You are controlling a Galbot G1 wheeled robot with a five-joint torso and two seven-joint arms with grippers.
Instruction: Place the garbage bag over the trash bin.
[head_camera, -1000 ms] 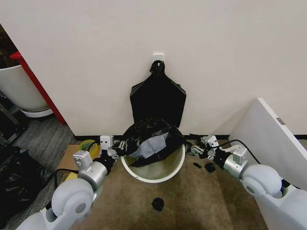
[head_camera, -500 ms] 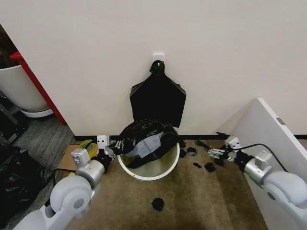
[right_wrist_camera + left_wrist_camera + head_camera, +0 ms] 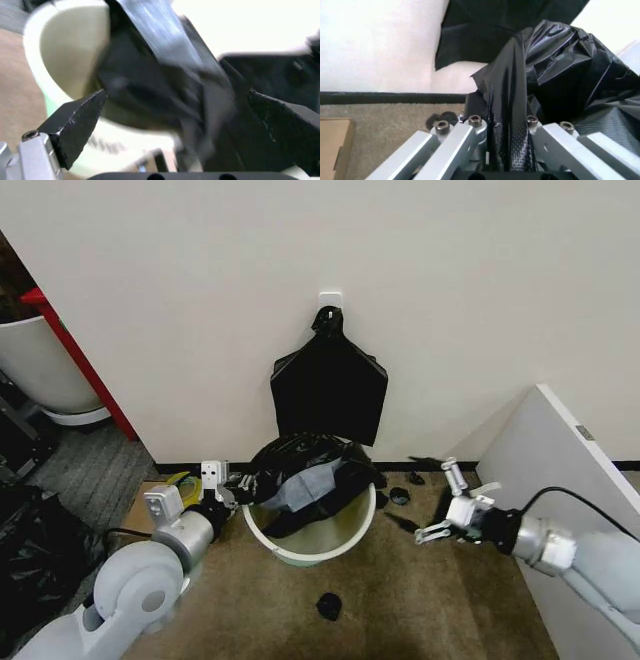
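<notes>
Garbage bag sits bunched over wall-side half of trash bin, front rim bare. Left hand, touching bin's left rim, is clamped on bag edge. Right hand, fingers spread w/ nothing held, well right of bin, so left is nearer.

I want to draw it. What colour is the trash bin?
White, turning pale green near its base. The trash bin shows best in the head view.
</notes>
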